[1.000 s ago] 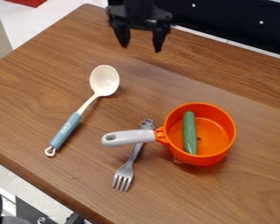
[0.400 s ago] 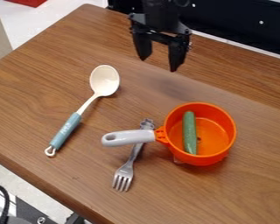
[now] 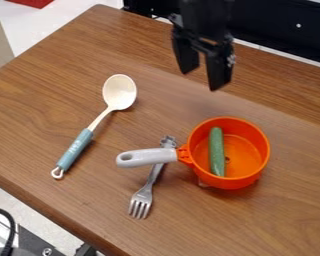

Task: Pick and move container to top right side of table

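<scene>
Gripper (spread wide, mind you) hangs apart from the orange pot, beyond its far side.

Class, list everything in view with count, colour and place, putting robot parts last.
Round plastic-looking saucepan: one, orange, grey handle, right of centre
Long cucumber: one, green, inside saucepan
Metal fork: one, silver, crossing under saucepan's handle
Long serving spoon: one, cream, blue handle, left
Wooden table: one, brown, beneath these
Flat panel: one, black, top right
Unidentified object: one, red, top left
Cable: one, black, bottom left
Robot arm: one, black, top
Gripper: one, black, above table
</scene>
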Tool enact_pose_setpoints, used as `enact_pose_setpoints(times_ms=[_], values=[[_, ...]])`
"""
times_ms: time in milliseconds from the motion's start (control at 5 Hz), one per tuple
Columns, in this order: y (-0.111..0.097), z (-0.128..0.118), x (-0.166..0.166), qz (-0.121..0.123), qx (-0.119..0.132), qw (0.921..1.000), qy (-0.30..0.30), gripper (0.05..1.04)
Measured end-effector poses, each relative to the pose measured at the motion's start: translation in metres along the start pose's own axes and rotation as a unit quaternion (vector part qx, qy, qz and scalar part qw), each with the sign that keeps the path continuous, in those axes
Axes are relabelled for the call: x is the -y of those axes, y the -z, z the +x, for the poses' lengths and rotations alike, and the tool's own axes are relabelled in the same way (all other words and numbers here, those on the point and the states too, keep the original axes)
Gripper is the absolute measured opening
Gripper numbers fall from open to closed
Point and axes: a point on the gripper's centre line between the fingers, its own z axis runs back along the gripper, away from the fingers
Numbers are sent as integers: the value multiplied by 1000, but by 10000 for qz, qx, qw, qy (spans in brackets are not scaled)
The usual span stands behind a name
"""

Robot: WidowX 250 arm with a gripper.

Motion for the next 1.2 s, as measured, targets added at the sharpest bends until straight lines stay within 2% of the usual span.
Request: enact_pose_setpoints(times_ms=[200, 600, 800, 1200], values=[[1, -6, 16, -75, 106, 9990, 434, 998], [21, -13, 28, 163, 43, 9963, 847, 998], [24, -11, 27, 274, 96, 9960, 841, 998], [40, -14, 25, 341, -52, 9959, 830, 998]])
